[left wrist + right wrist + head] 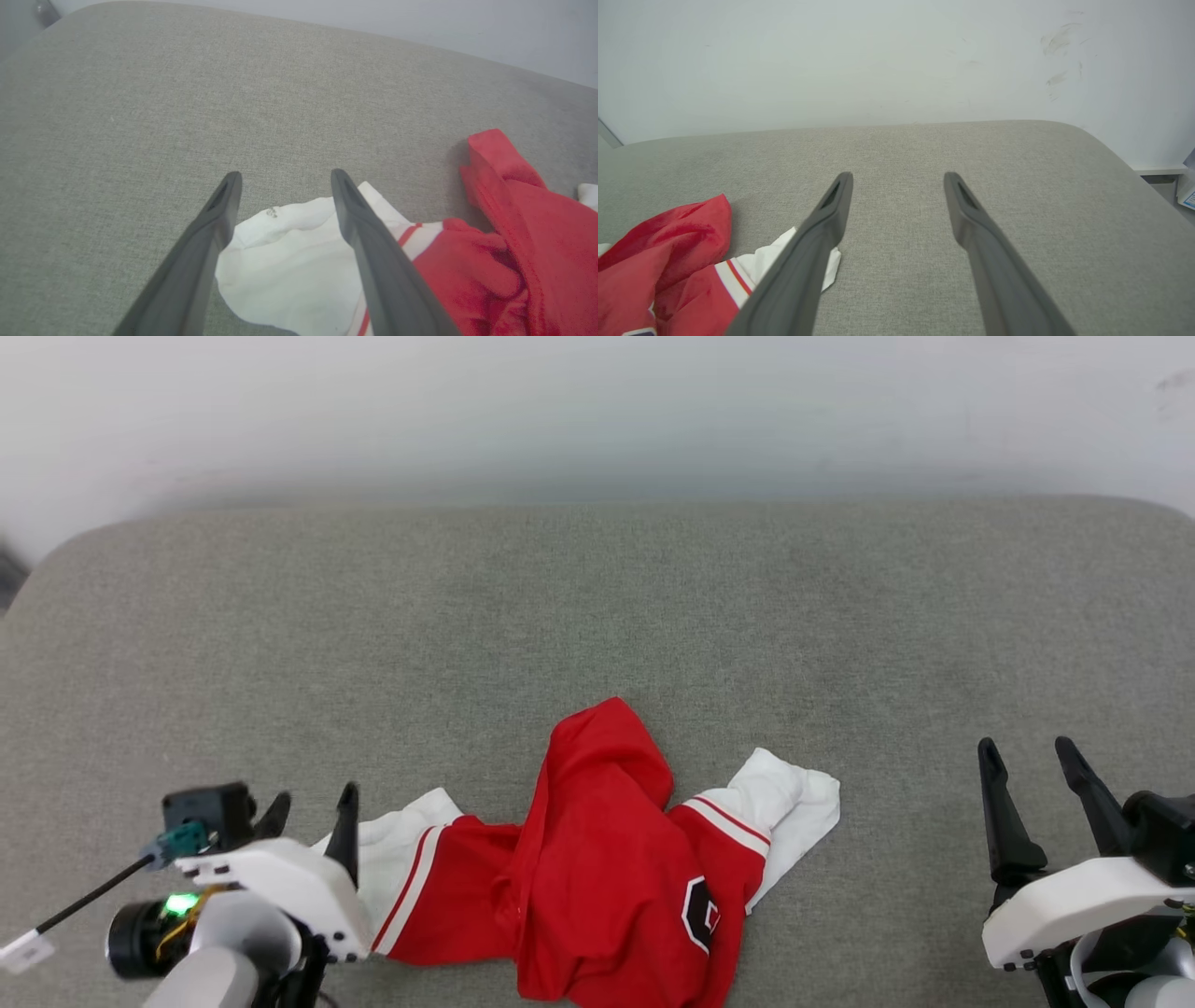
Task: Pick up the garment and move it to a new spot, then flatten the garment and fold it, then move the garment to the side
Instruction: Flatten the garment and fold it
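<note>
Garment (616, 859) is lying crumpled at the near middle of the grey fabric-covered bench (597, 607). Its red body is folding over itself into a raised peak, and one white sleeve is spreading to each side. Left end effector (313, 807) is hovering with its fingers apart, straddling the left sleeve (280, 261) in the left wrist view and gripping nothing. Right end effector (1027, 756) is also standing with fingers apart, well clear of the right sleeve (784, 803), over bare bench. Main risk, as I am judging it: closing on the sleeve alone is likely catching just one thin layer, so the jersey may be dragging and twisting rather than lifting clean. The doubled red flap may then be staying trapped underneath during flattening. With the right side so far off, a one-sided pull is likely bunching the fabric further. Lower hem is running out of the head view, so I cannot tell whether it is hanging off the near edge; if so, slipping off is possible. Fingertips pressing too deep may be snagging the soft bench cover.
</note>
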